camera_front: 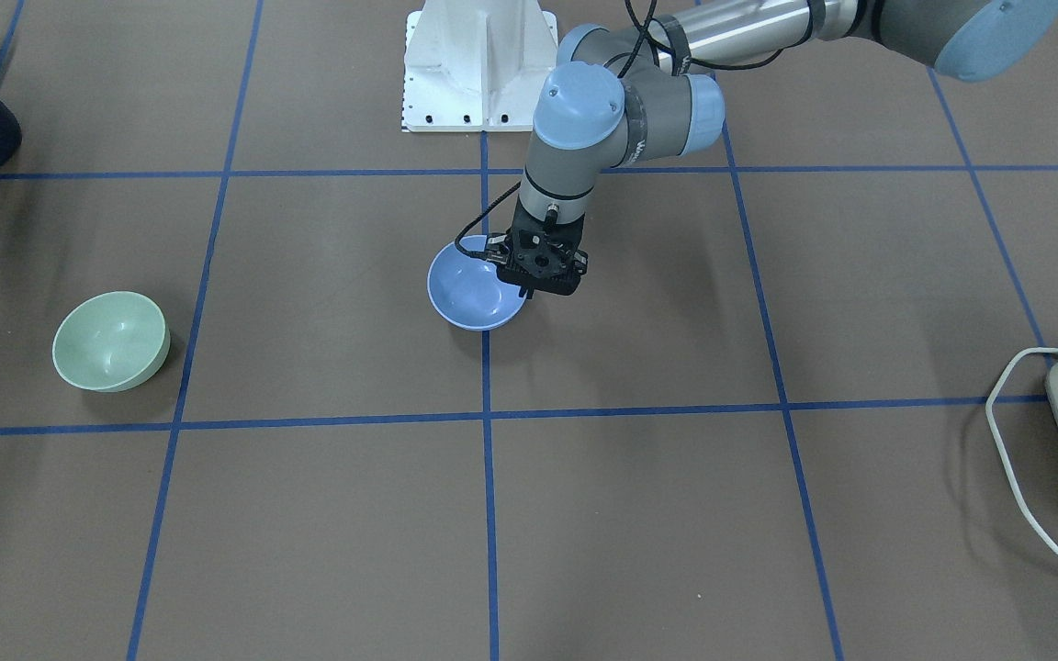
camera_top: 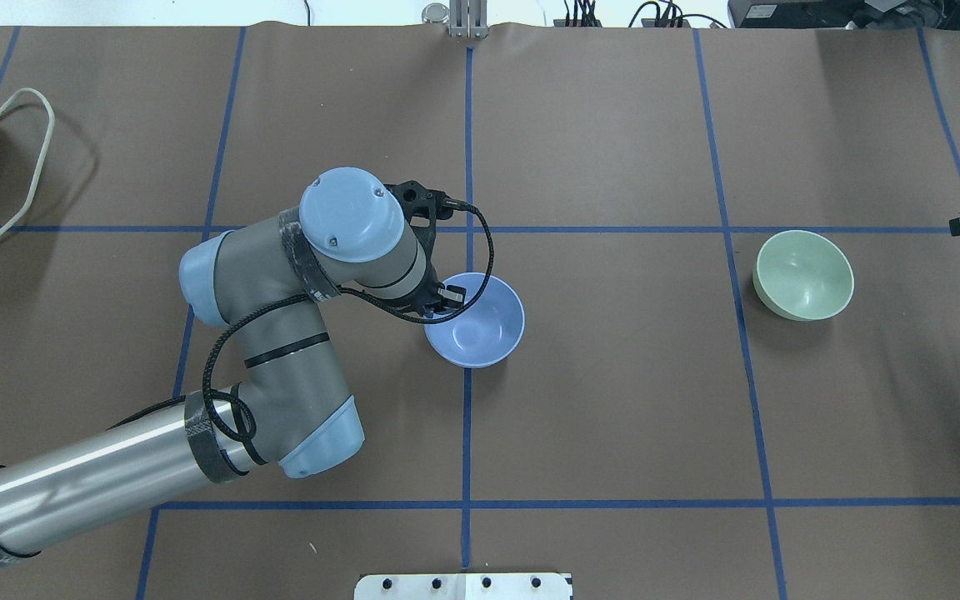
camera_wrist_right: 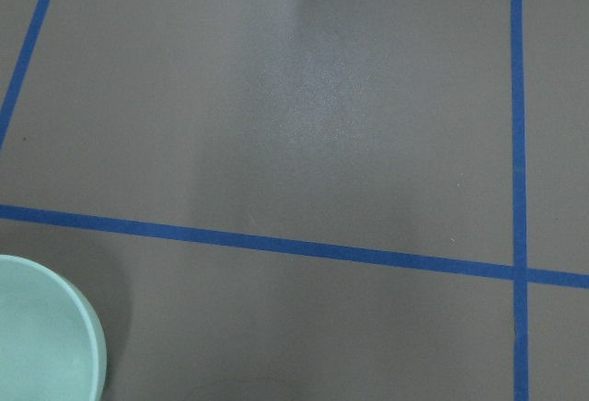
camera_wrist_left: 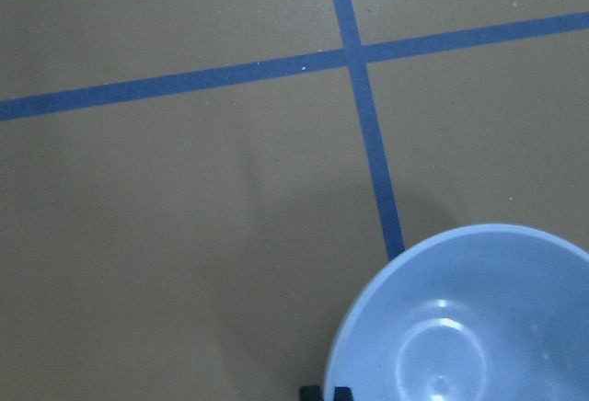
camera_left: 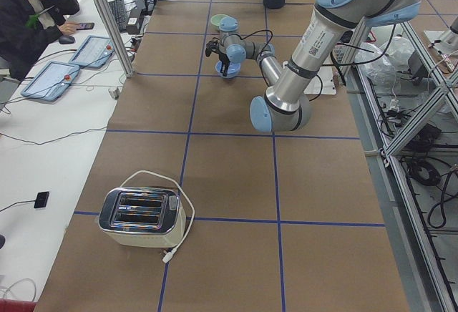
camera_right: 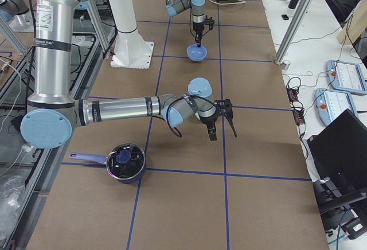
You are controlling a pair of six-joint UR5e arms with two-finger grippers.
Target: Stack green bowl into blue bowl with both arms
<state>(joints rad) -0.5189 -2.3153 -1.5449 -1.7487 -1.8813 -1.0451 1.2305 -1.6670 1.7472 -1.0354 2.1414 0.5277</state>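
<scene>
The green bowl (camera_top: 803,275) stands upright on the table (camera_top: 613,417), well apart from the blue bowl (camera_top: 480,327), at its 3 o'clock seen from overhead. The left gripper (camera_top: 447,297) is clenched on the blue bowl's rim at 10 o'clock. The right gripper (camera_right: 223,132) hangs near the green bowl; it is wide open and empty.

The left arm (camera_top: 297,367) is a grey and brushed-silver tube with rounded light-blue joint caps (camera_top: 352,208), black tape bands (camera_top: 201,437) and a looping black cable (camera_top: 210,367). The right arm (camera_right: 114,111) is built alike and bears a white printed label (camera_right: 49,25).
</scene>
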